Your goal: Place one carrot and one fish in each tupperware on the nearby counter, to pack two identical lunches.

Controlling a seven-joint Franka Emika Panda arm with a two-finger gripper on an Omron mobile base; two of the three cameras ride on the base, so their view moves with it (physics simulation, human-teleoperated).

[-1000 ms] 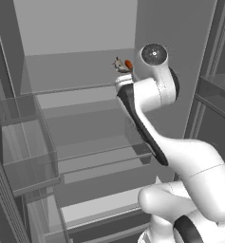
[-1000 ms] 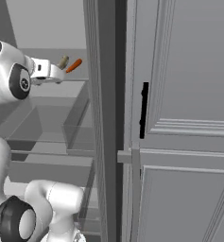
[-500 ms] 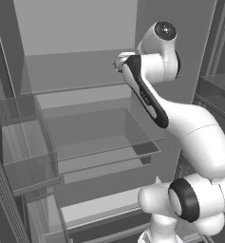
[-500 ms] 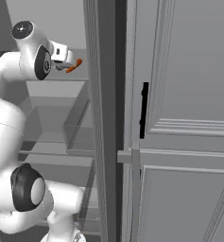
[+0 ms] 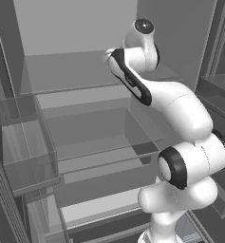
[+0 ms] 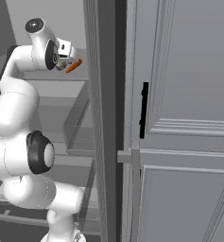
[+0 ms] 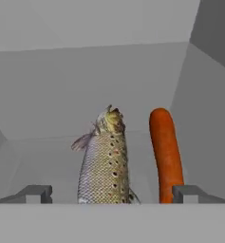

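1. Hand view: gripper [image 7: 112, 193] is spread wide, one dark tip at lower left and the other at lower right, w/ nothing pinched between them.
2. Same view: a spotted fish [image 7: 104, 163] lies between the two tips, head pointing away from the camera, tail end at the bottom of the picture.
3. A carrot [image 7: 166, 154] lies just beside the fish on its right, parallel to it; the near end is by the right fingertip [image 7: 186, 192]. Cannot tell if the tip touches it.
4. Both lie on a grey shelf [image 7: 47, 156] inside a grey box-like interior, w/ back wall and a side wall at right.
5. Right base view: the carrot [image 6: 74, 65] shows as a small orange stick just beside the hand, near the upper shelf. The fish is too small to tell there. This view also gives the tall grey door [image 6: 179, 118] w/ black handle [image 6: 143, 110] at right.
6. Left base view: the arm [image 5: 180, 109] rises from lower right and reaches to the upper shelf [image 5: 71, 71]; the hand is turned away from the camera, so the tips and the food are hidden behind it.
7. Left base view also shows clear drawers [image 5: 99, 137] below the shelf and a clear bin [image 5: 23, 142] at left.
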